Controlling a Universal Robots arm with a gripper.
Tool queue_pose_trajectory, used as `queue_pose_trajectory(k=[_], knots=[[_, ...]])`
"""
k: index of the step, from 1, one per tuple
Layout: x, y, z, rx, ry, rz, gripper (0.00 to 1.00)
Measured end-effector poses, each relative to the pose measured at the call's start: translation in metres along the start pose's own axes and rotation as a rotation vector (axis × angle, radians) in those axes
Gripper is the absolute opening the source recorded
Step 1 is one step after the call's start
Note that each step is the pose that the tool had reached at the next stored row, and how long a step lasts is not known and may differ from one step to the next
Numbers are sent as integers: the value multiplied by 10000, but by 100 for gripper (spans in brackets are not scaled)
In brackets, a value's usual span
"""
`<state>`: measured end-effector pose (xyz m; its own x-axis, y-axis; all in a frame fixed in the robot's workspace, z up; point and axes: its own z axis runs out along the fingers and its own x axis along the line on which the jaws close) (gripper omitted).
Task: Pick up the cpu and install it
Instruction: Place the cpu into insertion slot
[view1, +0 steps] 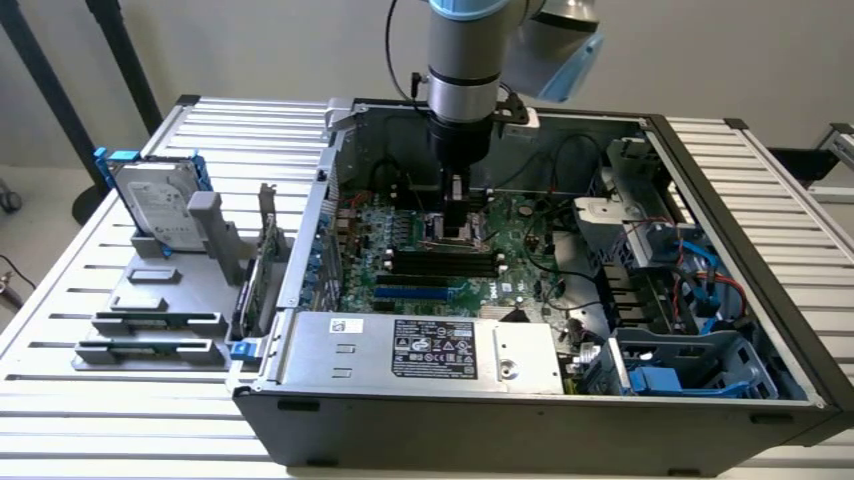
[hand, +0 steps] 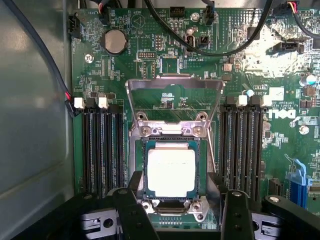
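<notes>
The hand hung low inside the open computer case, its 2 fingers spread apart to either side of the cpu and, by the look of it, not clamped on it. The cpu lay flat in the socket of the green motherboard, between 2 banks of black memory slots, so picking and placing looked done, while the hinged metal retention frame stood swung back, leaving the locking undone. It was a small square chip with a bright silvery top and a narrow greenish border.
</notes>
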<state>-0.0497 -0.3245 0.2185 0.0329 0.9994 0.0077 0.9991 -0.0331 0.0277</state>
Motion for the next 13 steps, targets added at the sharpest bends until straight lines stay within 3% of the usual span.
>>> queue_pose_trajectory(k=[2,4,8,11,13], knots=[[-10,-44,-7,2,0,0,60],[-21,-87,-13,4,0,-1,47],[-41,-186,-24,6,1,-1,35],[-54,-271,-34,7,1,0,18],[-59,-322,-47,9,0,0,12]])
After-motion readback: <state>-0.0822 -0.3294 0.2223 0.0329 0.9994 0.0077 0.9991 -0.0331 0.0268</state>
